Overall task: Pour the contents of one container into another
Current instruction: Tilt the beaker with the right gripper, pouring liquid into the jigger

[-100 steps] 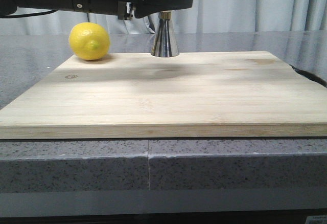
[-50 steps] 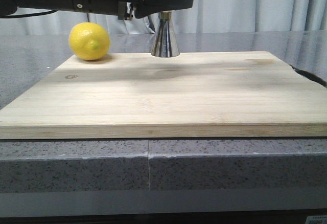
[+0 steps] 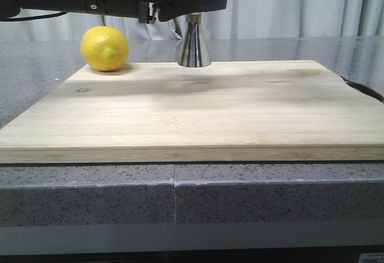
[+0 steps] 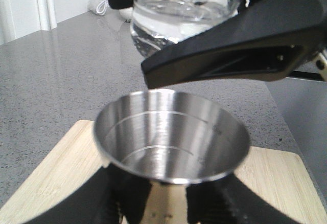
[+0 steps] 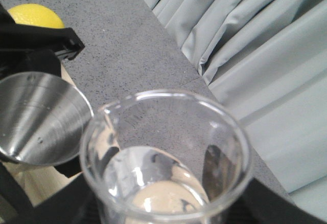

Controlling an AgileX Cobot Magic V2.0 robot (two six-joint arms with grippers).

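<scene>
The steel jigger (image 3: pixel 193 50) is held above the far part of the wooden board (image 3: pixel 192 113). My left gripper (image 3: pixel 180 2) reaches in from the left and is shut on the jigger's waist. In the left wrist view the fingers (image 4: pixel 117 198) flank the jigger (image 4: pixel 171 132) below its open cup. The glass beaker (image 4: pixel 173 14) with clear liquid hangs above and just beyond that cup. My right gripper (image 5: pixel 168 206) is shut on the beaker (image 5: pixel 168 157), beside the jigger (image 5: pixel 41 116). No stream shows between them. The front view shows neither the right gripper nor the beaker.
A yellow lemon (image 3: pixel 105 48) lies on the board's far left corner, also visible as the lemon (image 5: pixel 36 15) from the right wrist. Grey stone counter (image 3: pixel 270 191) surrounds the board. Pale curtains (image 5: pixel 255 55) hang behind.
The dark part of the right arm at the top right of the front view has risen out of that view. The left arm, jigger and lemon have not moved.
</scene>
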